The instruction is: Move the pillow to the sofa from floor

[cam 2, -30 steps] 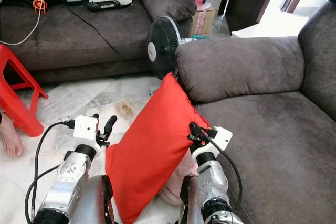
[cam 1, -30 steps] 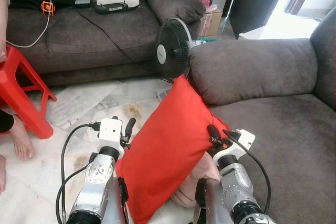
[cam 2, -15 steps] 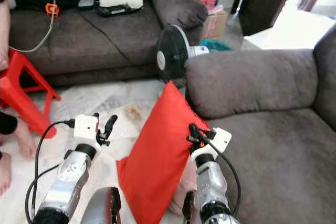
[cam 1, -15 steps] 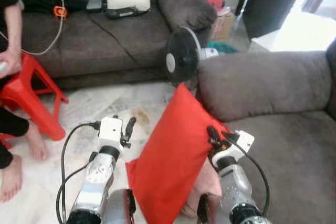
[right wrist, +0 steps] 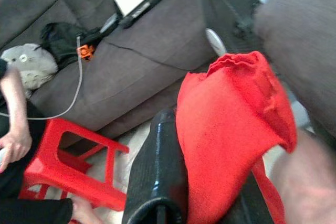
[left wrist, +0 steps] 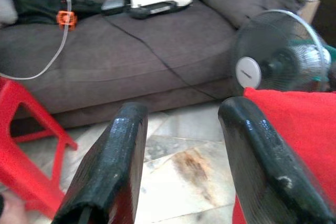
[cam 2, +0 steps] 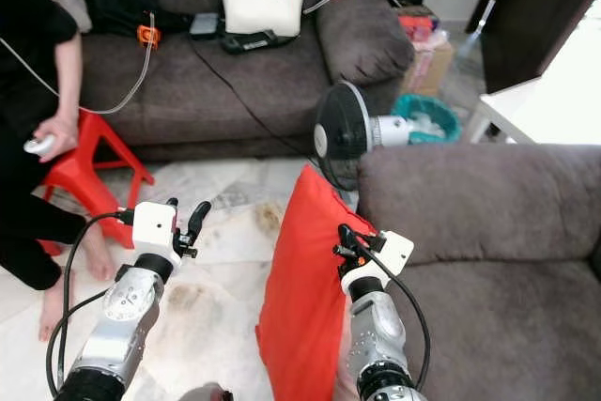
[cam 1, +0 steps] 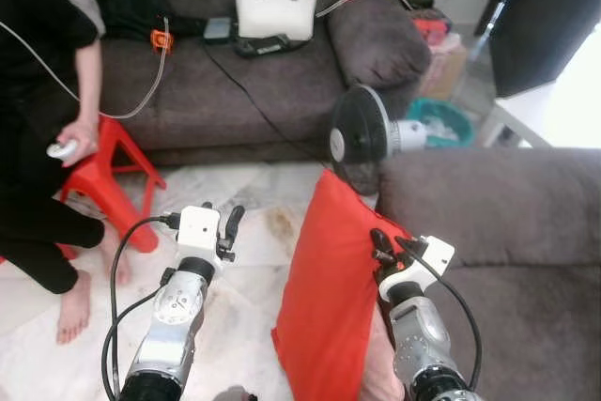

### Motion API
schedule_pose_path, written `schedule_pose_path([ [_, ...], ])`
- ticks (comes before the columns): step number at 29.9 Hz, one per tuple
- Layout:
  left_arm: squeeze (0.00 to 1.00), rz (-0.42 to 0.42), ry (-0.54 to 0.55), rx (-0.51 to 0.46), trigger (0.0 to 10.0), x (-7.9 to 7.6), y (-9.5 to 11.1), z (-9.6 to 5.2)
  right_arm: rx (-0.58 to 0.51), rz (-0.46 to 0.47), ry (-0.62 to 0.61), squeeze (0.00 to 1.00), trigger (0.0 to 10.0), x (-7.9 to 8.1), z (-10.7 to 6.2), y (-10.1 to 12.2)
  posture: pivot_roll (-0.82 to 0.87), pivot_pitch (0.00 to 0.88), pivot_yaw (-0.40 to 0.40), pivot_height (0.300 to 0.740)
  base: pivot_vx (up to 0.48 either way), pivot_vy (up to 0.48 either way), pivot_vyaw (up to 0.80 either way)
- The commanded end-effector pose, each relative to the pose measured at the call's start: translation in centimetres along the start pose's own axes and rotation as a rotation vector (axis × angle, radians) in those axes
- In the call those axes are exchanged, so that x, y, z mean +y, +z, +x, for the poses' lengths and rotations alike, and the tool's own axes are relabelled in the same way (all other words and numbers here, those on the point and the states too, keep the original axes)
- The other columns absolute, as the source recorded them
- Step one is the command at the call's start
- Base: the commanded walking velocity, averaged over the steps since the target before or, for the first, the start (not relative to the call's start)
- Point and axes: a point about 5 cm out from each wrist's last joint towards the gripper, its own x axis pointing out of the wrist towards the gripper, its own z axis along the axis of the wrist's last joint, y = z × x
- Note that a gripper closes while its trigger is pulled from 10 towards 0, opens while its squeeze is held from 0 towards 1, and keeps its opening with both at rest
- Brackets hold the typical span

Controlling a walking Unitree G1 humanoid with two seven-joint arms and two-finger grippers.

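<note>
Red pillow [cam 1: 331, 298] was pinched between right gripper [cam 1: 379, 243] fingers; left gripper [left wrist: 178, 156] was spread empty beside it. One-edge hold; slipping or swinging into fan [cam 1: 359, 134] was risked.

Red pillow [cam 1: 329, 307] stands upright against grey sofa [cam 1: 507, 223].

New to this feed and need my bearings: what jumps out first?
A big red pillow stands upright on edge in the middle, pinched by the right gripper beside the grey sofa armrest. The left gripper hovers open over the marble floor. A person sits by a red stool at left.
</note>
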Motion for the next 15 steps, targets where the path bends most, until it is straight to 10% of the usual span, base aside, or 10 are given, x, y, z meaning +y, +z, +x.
schedule_pose_path([
  [1, 0.00, -0.008, -0.001, 0.021, 10.0, 0.07, -0.56, -0.31, -0.115, -0.044, 0.046, 0.00, 10.0, 0.67, 0.88, 2.53, 0.13, 0.028, -0.067, 0.740, 0.000, 0.000, 0.00],
  [15, 0.00, -0.004, -0.005, 0.028, 10.0, 0.27, -0.73, -0.16, -0.099, -0.051, 0.019, 0.00, 10.0, 0.27, 0.88, 2.50, 0.14, 0.015, -0.060, 0.740, 0.000, 0.000, 0.00],
])
